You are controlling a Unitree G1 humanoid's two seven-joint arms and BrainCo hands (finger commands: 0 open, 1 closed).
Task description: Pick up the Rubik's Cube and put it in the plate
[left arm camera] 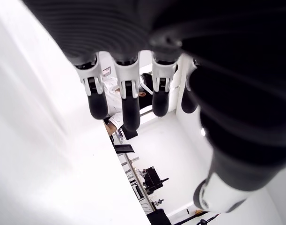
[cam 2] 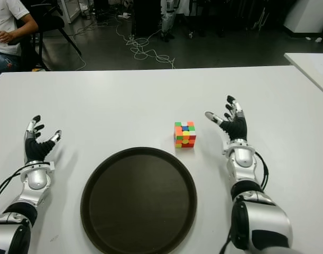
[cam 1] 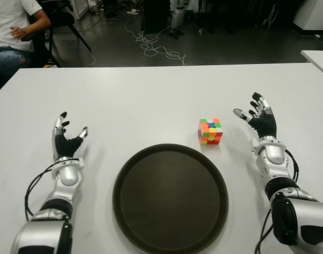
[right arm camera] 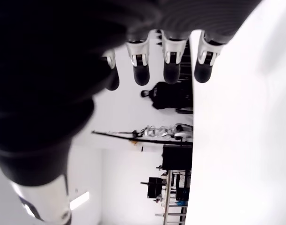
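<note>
Plate [cam 1: 170, 198] comes nearest: a round, dark brown one with a low raised rim, lying flat on the white table [cam 1: 150, 100] right in front of the robot, between its two forearms, with nothing in it.

To the plate's left, the left hand [cam 1: 66, 140] shows over the table with its palm turned inward, fingers stretched and spread, thumb apart from them. Its own wrist view shows the fingers [left arm camera: 126, 101] straight and hanging free, with nothing between them and the thumb.

To the plate's right and a little farther away, the right hand [cam 1: 260, 120] is likewise open, fingers fanned and pointing away from the robot, thumb angled toward the cube. In its wrist view the fingers [right arm camera: 173, 58] are extended with only the room behind them; it holds nothing.

Just beyond the plate's far right rim sits the cube [cam 1: 210, 131], flat on the table, outside the plate and not touching it. Its faces show mixed squares of orange, green, blue, yellow and red. It stands between the plate and the right hand, apart from both.

Past the table's far edge lie a dark floor with loose cables [cam 1: 153, 45] and, at far left, a seated person [cam 1: 13, 32] in a white shirt.
</note>
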